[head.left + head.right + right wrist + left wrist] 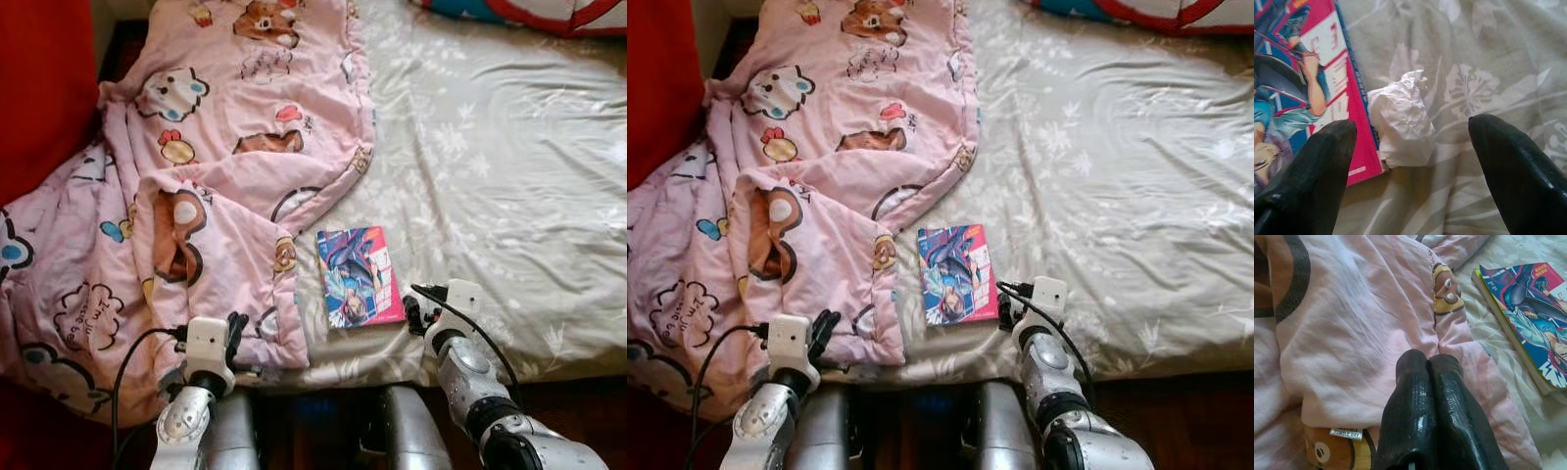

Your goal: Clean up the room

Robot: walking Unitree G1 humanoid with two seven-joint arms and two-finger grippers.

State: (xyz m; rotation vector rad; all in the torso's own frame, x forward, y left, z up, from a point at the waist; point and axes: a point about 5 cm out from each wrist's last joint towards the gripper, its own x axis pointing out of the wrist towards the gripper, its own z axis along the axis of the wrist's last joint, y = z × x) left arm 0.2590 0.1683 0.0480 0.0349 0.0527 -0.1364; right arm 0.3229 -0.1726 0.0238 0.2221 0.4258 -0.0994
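Tissue (1400,122), crumpled, lies on the bed (509,176) touching the comic book (359,275). My right gripper (1410,147) hovers above, jaws open. Left gripper (1432,382), jaws closed, rests over the pink blanket (196,176).

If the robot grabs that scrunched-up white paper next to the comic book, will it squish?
Probably yes. The crumpled tissue is full of creases, so it would likely squash flat between the right claw, whose fingers stand open on either side of it. It looks very light and may slide on the smooth bedsheet if nudged. It touches the comic book's edge, so the book might shift too.
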